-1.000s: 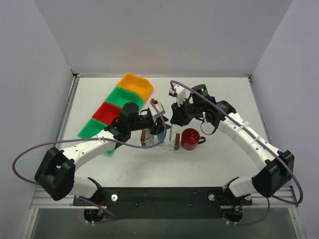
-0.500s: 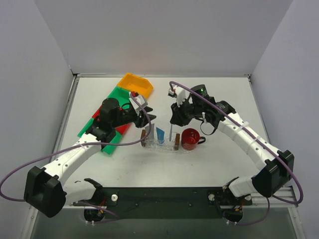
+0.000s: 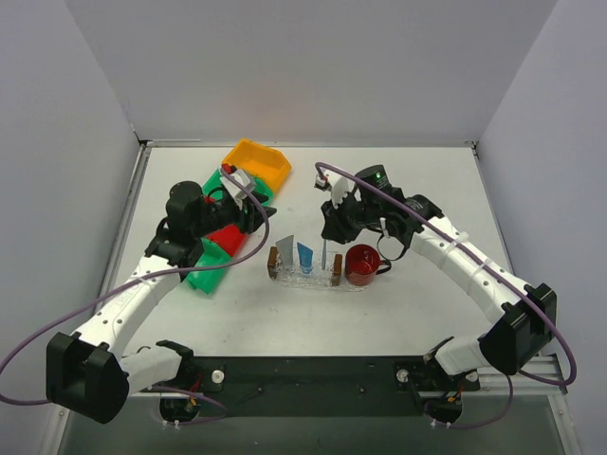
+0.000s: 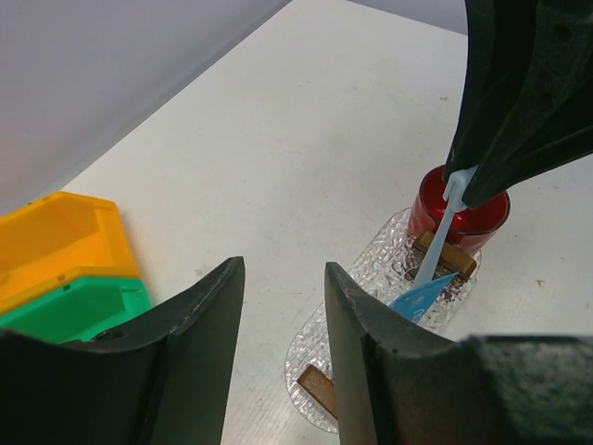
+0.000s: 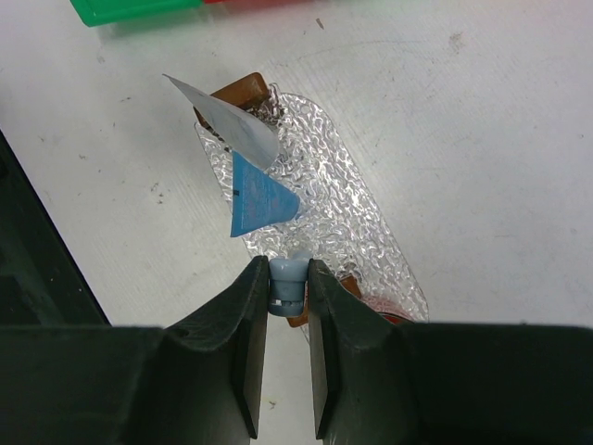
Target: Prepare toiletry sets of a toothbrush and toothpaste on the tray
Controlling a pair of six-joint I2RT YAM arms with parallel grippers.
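Over the tray (image 5: 357, 218), the right end effector (image 5: 287, 274) clamps the toothbrush (image 4: 441, 225) upright, probably to stand it beside the toothpaste tubes (image 5: 261, 202); the left end effector (image 4: 283, 269) hangs released, empty, near the bins (image 4: 65, 241).

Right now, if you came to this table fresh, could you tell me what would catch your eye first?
First the right gripper, shut on a pale toothbrush held upright over the clear glass tray at mid-table, where a silver-grey tube and a blue tube stand side by side. A red cup sits just beside the tray's right end. To the left runs a bright row of bins, with the left gripper open and empty beside it.
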